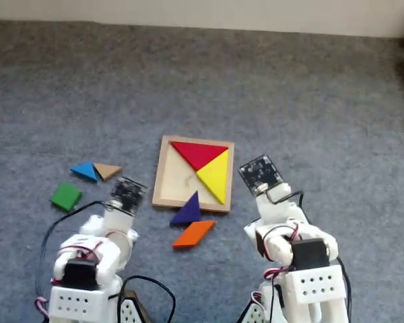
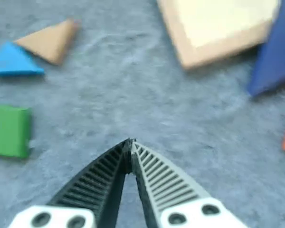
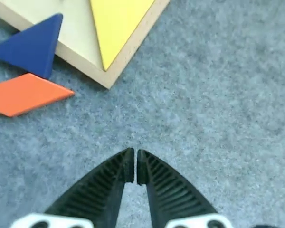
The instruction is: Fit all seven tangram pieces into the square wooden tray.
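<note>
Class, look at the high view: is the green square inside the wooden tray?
No, the green square lies on the carpet, apart from the wooden tray.

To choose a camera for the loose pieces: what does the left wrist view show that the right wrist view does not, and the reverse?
Left wrist view, not right: green square, light blue triangle, tan triangle, left gripper, shut. Right wrist view, not left: yellow triangle, right gripper, shut. Both: tray, dark blue triangle, orange parallelogram.

Soft, even light throughout, with faint shadows beside the tray (image 1: 159, 176).
</note>
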Controlling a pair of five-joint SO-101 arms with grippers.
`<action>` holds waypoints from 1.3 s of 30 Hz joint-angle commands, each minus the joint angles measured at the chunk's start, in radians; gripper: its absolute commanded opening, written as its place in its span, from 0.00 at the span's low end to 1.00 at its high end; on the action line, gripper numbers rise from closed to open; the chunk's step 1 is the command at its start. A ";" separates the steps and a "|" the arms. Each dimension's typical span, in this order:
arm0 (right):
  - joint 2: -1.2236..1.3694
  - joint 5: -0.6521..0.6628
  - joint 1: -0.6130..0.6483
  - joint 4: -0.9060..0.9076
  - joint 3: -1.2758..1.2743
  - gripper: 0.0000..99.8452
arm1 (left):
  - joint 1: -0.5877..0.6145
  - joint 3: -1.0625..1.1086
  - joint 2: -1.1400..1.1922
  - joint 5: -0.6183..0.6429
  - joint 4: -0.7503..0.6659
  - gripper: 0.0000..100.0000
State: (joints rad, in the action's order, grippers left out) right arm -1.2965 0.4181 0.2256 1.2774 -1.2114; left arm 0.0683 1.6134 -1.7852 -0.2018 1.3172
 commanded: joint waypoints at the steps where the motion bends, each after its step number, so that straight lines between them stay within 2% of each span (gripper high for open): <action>1: -0.045 -0.009 -0.010 -0.044 -0.025 0.03 | 0.127 -0.171 -0.022 -0.084 0.005 0.01; 3: -0.059 -0.009 -0.012 -0.058 -0.050 0.03 | 0.179 -0.237 -0.022 -0.229 0.011 0.01; 5: -0.062 -0.011 -0.012 -0.061 -0.062 0.03 | 0.223 -0.283 -0.022 -0.305 0.009 0.01; 12: -0.062 -0.160 -0.133 -0.099 -0.079 0.03 | 0.311 -0.453 -0.010 -0.307 0.041 0.01; 17: -0.062 -0.242 -0.136 -0.173 -0.176 0.03 | 0.309 -0.568 0.018 -0.307 0.106 0.01; 22: -0.062 -0.327 -0.140 -0.199 -0.225 0.03 | 0.309 -0.711 0.295 -0.307 0.140 0.07; 27: -0.062 -0.333 -0.140 -0.197 -0.234 0.03 | 0.308 -0.860 0.570 -0.308 0.157 0.12; 31: -0.062 -0.328 -0.137 -0.205 -0.283 0.03 | 0.308 -0.906 0.727 -0.308 0.152 0.22; 34: -0.062 -0.331 -0.139 -0.292 -0.355 0.03 | 0.311 -0.909 0.834 -0.308 0.152 0.27; 39: -0.062 -0.333 -0.140 -0.463 -0.472 0.03 | 0.328 -0.911 0.998 -0.308 0.095 0.28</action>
State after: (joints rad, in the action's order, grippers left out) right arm -1.3533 0.0928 0.0951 0.9045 -1.6579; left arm 0.3659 0.7541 -0.8631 -0.5056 1.4569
